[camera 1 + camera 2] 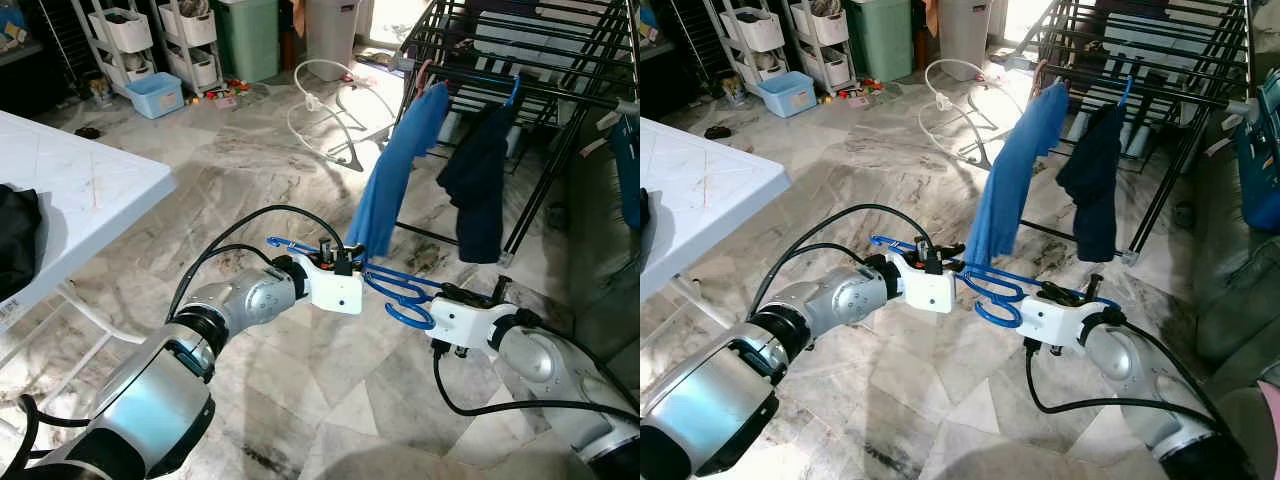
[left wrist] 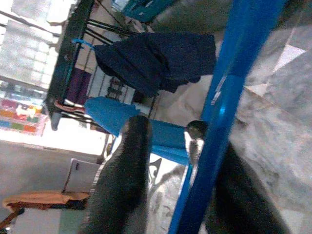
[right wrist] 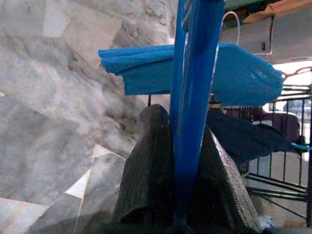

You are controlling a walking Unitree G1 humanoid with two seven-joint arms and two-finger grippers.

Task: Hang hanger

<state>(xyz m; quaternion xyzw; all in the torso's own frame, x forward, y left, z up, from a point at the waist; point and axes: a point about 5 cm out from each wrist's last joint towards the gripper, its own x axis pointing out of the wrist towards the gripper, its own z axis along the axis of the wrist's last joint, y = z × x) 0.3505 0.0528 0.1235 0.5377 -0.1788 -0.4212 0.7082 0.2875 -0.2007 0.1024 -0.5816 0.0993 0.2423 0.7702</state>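
Right gripper clamped on the blue hanger (image 1: pixel 400 290), left gripper's fingers open, short of the drying rack (image 1: pixel 530 60); light, stiff, likely slippery wire.

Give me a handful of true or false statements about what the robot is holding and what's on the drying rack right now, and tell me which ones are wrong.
1. Only the right gripper is shut on the blue hanger. True: the left gripper is open and the right gripper clamps it.
2. The hanger already hangs on the drying rack. False: it is held low over the marble floor, short of the rack.
3. A blue garment and a dark navy garment hang on the rack. True.
4. The white table is on the robot's right. False: it is on its left.
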